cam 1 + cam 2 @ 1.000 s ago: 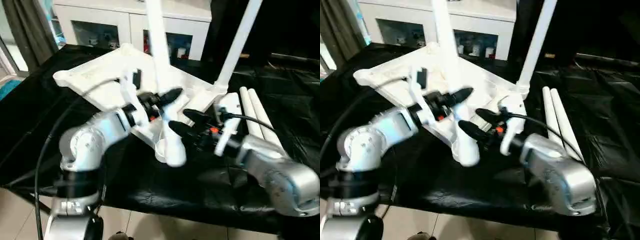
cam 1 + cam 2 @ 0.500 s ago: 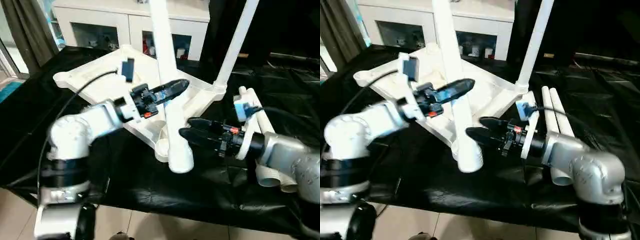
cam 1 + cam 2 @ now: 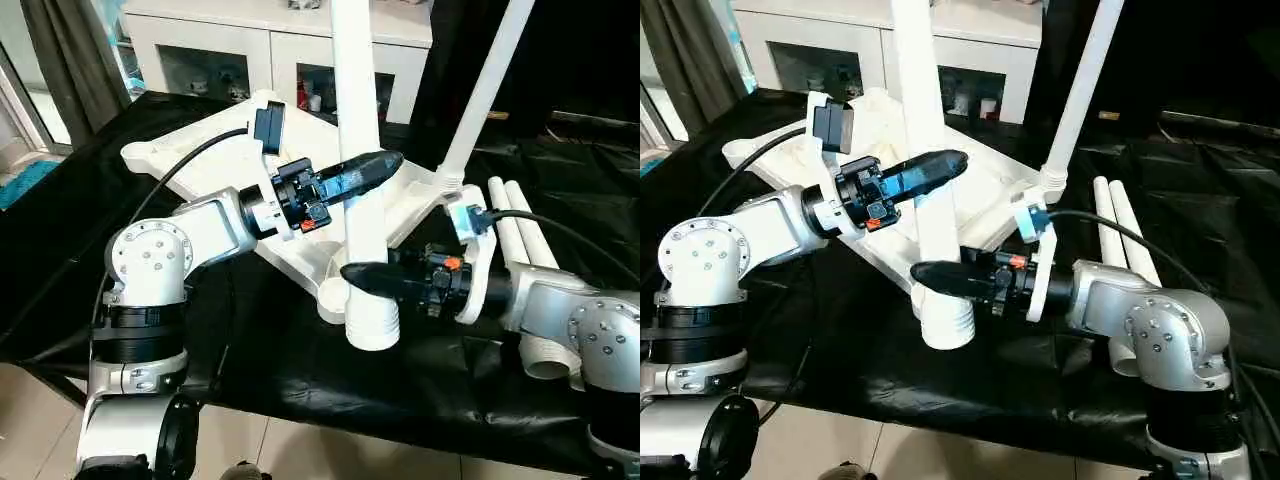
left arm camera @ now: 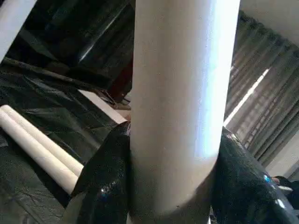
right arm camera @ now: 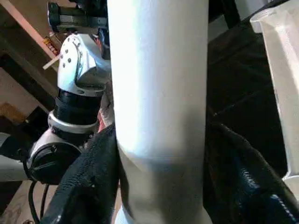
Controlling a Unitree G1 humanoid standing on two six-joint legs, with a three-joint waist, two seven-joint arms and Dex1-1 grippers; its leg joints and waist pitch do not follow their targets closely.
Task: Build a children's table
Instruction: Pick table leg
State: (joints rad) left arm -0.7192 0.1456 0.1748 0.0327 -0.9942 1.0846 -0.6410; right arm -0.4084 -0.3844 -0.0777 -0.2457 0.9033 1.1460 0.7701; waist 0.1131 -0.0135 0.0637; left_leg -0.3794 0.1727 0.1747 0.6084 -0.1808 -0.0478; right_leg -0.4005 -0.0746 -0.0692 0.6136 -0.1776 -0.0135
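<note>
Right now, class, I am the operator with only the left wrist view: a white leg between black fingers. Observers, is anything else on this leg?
Observer: Yes, the right gripper is at the same leg, below the left gripper.
Operator: Where is its lower end?
Observer: In the air by the near corner of the tabletop; it is not seated.
Operator: Is any leg fitted?
Observer: A second leg stands up from a far corner.

A white cylindrical leg (image 4: 182, 107) stood close before the camera, upright and slightly tilted. The left gripper (image 4: 173, 186) clasped it, one black finger (image 4: 105, 177) on each side, pressed against it. Beyond, two more white legs (image 4: 39, 151) lay side by side on black sheeting (image 4: 28, 88). Grey curtains (image 4: 254, 107), perhaps, hung behind.
</note>
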